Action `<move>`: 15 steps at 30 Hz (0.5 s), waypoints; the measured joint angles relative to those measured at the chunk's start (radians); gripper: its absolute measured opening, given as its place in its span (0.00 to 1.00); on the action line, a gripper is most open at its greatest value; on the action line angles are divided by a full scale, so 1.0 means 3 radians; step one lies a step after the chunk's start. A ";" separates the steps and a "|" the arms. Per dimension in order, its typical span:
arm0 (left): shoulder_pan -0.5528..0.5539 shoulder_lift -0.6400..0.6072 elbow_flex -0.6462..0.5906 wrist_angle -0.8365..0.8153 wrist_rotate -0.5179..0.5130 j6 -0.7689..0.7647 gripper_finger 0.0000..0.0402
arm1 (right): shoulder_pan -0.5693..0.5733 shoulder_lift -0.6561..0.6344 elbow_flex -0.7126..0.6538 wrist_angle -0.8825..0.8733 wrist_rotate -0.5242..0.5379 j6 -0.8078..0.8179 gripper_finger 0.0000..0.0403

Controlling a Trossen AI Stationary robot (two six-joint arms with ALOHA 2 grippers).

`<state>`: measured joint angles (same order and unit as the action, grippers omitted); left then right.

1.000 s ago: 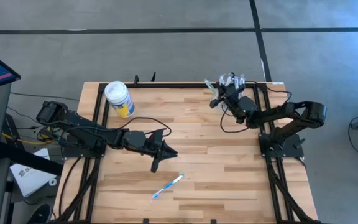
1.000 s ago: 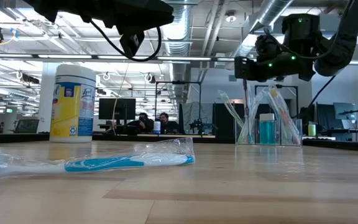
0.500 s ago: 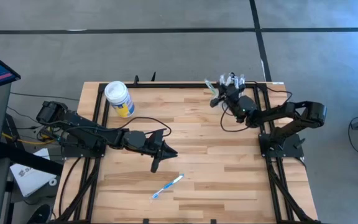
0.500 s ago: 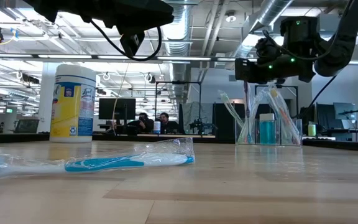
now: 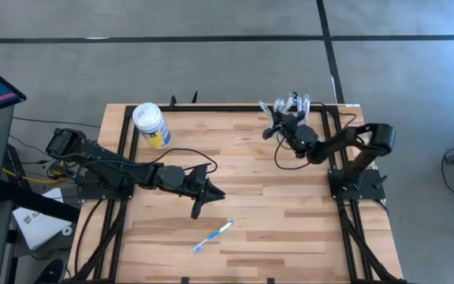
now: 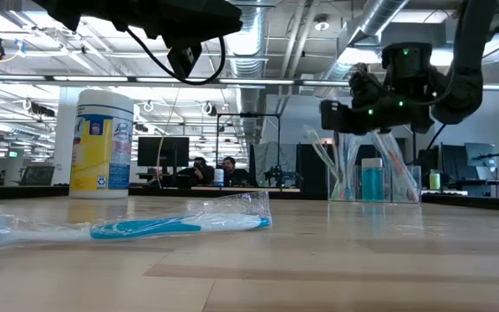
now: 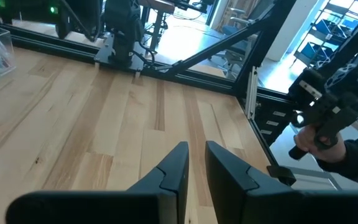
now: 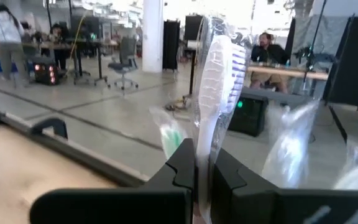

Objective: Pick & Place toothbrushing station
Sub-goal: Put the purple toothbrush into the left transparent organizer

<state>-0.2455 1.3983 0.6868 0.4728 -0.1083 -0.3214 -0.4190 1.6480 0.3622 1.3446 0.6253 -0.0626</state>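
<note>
Now the change, from large to small. My right arm folds back toward its base post over the table (image 5: 290, 221), its elbow nearer the post than a moment ago. This carries my right gripper (image 5: 284, 120) a little toward the table's middle, and in the low view it also sits slightly lower. It remains at the far edge, above the clear cup (image 6: 375, 173).

My right fingers (image 8: 182, 163) are clamped on the held toothbrush (image 8: 216, 81), upright in its clear wrapper. I judge this a lowering into the cup; the held toothbrush is not yet released.

My left arm has not moved. My left gripper (image 7: 194, 163) hangs above mid-table, fingers parted by a narrow gap, holding nothing.

The canister (image 5: 150, 125) and the loose toothbrush (image 5: 213, 236) lie where they were.
</note>
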 joint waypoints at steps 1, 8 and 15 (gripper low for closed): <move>0.0000 -0.0001 0.0000 0.0000 0.0000 0.0000 0.12 | 0.0002 0.0057 0.0000 0.0014 -0.0001 0.0015 0.02; 0.0000 0.0000 0.0000 0.0000 -0.0002 0.0000 0.12 | 0.0016 0.0361 -0.0001 0.0097 0.0000 0.0185 0.02; 0.0000 0.0000 0.0000 0.0000 -0.0004 -0.0001 0.12 | 0.0042 0.0419 -0.0001 0.0216 -0.0001 0.0184 0.03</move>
<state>-0.2455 1.3982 0.6868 0.4728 -0.1097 -0.3217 -0.4065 1.7737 0.3618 1.4094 0.6250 -0.0074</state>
